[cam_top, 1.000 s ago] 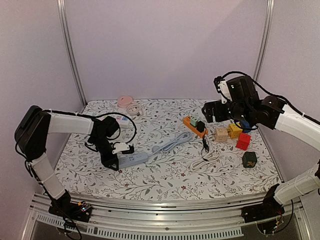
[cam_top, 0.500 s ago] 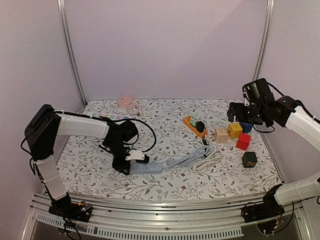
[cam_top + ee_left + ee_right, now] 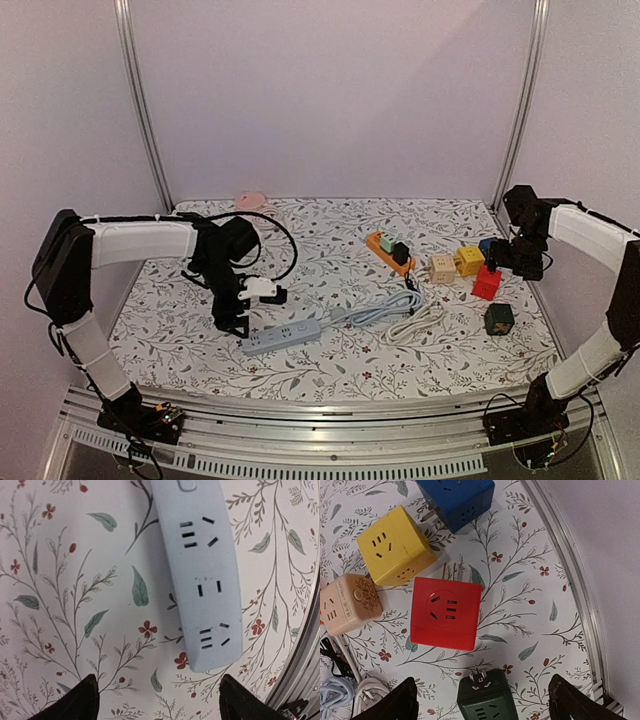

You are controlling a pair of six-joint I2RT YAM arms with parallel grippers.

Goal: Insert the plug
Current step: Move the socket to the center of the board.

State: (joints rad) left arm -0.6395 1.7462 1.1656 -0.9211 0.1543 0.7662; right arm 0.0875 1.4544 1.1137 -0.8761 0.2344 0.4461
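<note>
Landmark: the pale power strip [image 3: 285, 335], lying flat on the flowered cloth [image 3: 330, 375] near the front edge, its grey cable [image 3: 375, 308] running off to the right.

Left gripper [image 3: 245, 303] hangs just above the strip's left end. In the left wrist view the fingers [image 3: 75, 702] are spread wide with nothing between them, and the strip's rounded end sits just beyond the tips. The sockets in view on the strip are all empty.

Task's thing: one of the cube adapters by the right gripper. The white cable [image 3: 412, 322] lies coiled on the cloth right of the strip, beside the grey cable. What looks like its plug [image 3: 366, 695] shows at the corner of the right wrist view, loose and not in any socket.

Right gripper [image 3: 512, 260] is far right of the strip, raised over a cluster of cube adapters. Its fingers [image 3: 390, 705] are also wide apart and hold nothing.

The cubes, all well right of the strip:
- red cube [image 3: 447, 612], socket face up, prongs showing at its far side
- yellow cube [image 3: 395, 545] and blue cube [image 3: 457, 500] beyond it
- beige cube [image 3: 347, 602], the nearest of them to the strip
- dark green cube [image 3: 485, 697], nearest the front, prongs showing

Orange strip [image 3: 385, 250] sits right of and behind the pale strip, with a green and a black adapter stuck in it. Pink round thing [image 3: 250, 200] is at the back edge, behind the strip.
</note>
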